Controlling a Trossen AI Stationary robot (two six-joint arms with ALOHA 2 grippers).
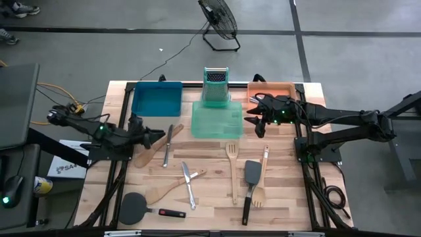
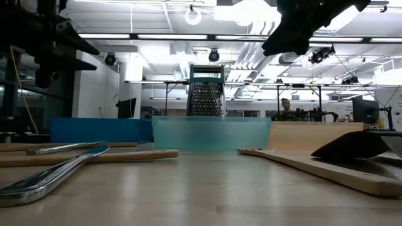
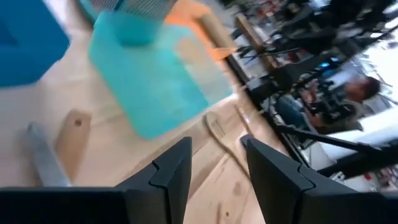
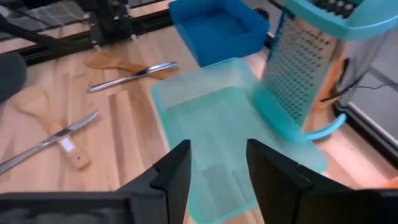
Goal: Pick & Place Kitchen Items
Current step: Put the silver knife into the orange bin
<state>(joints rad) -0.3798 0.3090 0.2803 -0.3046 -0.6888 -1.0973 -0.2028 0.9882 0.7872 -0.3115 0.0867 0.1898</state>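
The left tool (image 1: pixel 158 137) hovers at the left of the high view, fingers parted with nothing between them, well above a wooden spoon (image 1: pixel 143 158) and beside a silver knife (image 1: pixel 168 145). The right tool (image 1: pixel 253 123) hangs at centre right, also parted and empty, beside the green tray (image 1: pixel 217 122) and in front of the orange tray (image 1: pixel 270 89). The metal grater (image 1: pixel 214 86) stands upright at the green tray's far edge; the blue tray (image 1: pixel 157 99) sits upper left. No tray can be seen to hold a utensil. Spread over the counter (image 1: pixel 210 197) lower down are a second knife (image 1: pixel 188 184), a wooden spatula (image 1: pixel 231 171), a black spatula (image 1: pixel 250 187) and a round black spatula with red-tipped handle (image 1: pixel 141 209). The letters SA are readable on the white box at the left.
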